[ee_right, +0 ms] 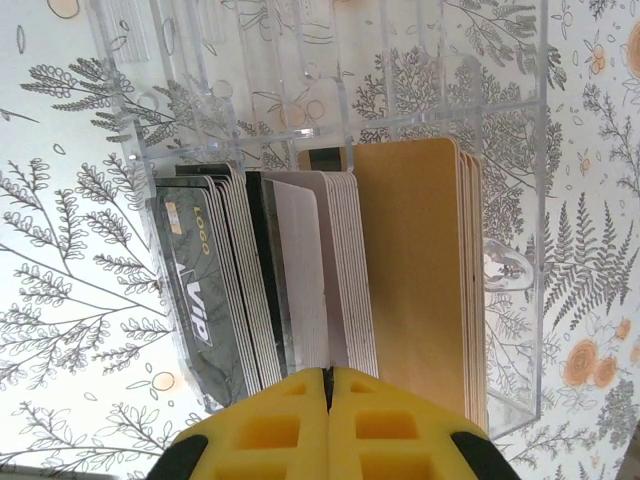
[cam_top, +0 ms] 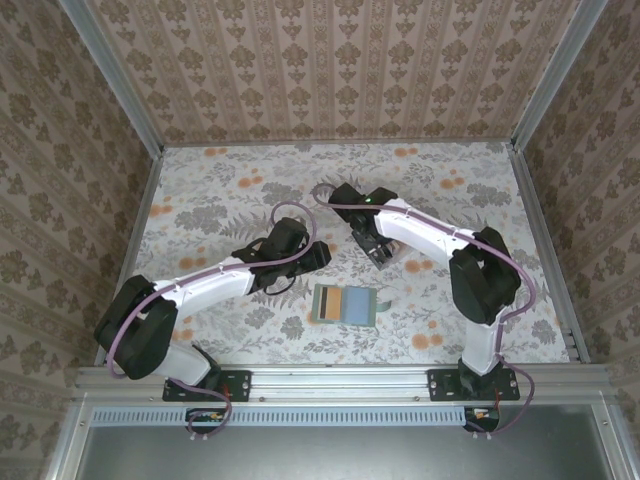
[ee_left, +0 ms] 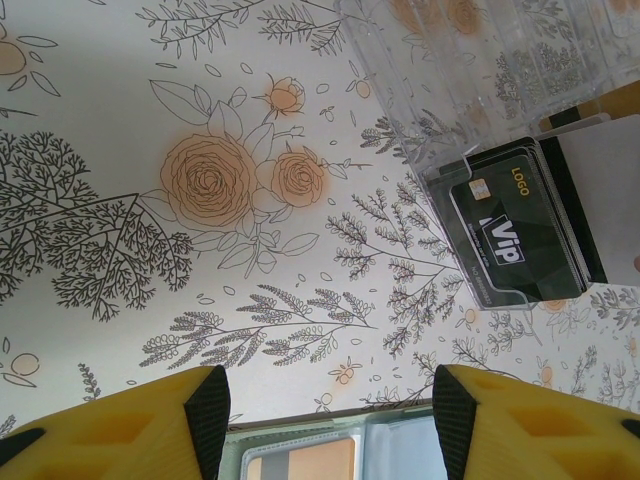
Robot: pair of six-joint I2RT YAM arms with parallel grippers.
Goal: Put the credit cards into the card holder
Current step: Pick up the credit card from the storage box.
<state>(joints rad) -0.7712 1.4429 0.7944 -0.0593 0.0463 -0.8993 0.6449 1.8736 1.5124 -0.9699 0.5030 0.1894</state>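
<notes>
The credit cards stand on edge in packs inside a clear plastic box point(ee_right: 500, 100): black VIP cards point(ee_right: 200, 290), white cards point(ee_right: 300, 270) and tan cards point(ee_right: 410, 270). My right gripper point(ee_right: 329, 375) is shut, its yellow fingers pinched on the near edge of one white card in the middle pack. The sage-green card holder point(cam_top: 345, 305) lies open and flat near the table's front, with a tan card in one slot. My left gripper point(ee_left: 330, 410) hovers open just beyond the card holder point(ee_left: 330, 455), nothing between its fingers. The black cards point(ee_left: 525, 225) lie ahead of it to the right.
The clear box point(cam_top: 395, 250) sits mid-table under my right gripper point(cam_top: 380, 255). My left gripper point(cam_top: 318, 255) is just left of it. Metal rails and patterned walls bound the flowered tabletop point(cam_top: 220, 180) on all sides.
</notes>
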